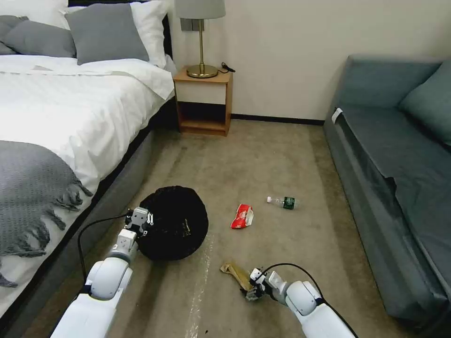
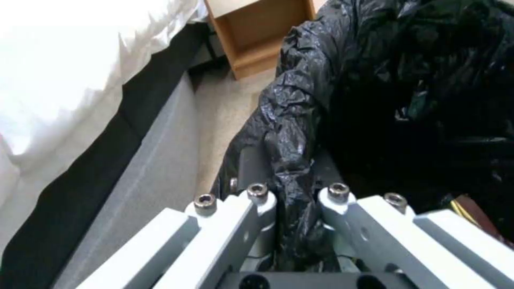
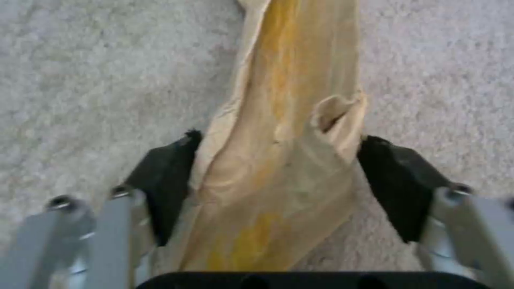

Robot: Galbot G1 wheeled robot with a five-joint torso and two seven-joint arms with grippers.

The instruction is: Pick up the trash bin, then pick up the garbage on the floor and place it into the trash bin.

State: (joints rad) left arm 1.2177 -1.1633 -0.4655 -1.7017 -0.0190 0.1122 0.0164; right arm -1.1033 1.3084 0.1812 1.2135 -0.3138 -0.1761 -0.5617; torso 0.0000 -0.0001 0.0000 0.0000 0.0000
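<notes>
Both arms glossy white w/ rounded joints. Black cable loops off each wrist. Left gripper [image 2: 297,208]: pale grey linkage, hex screws. Right gripper [image 3: 276,176]: black pads.

No lettering is showing clearly enough to read. The bottle [image 1: 283,202] is wearing a green label and the wrapper [image 1: 242,217] is showing red-and-white print, but the words on both are too small to make out.
</notes>
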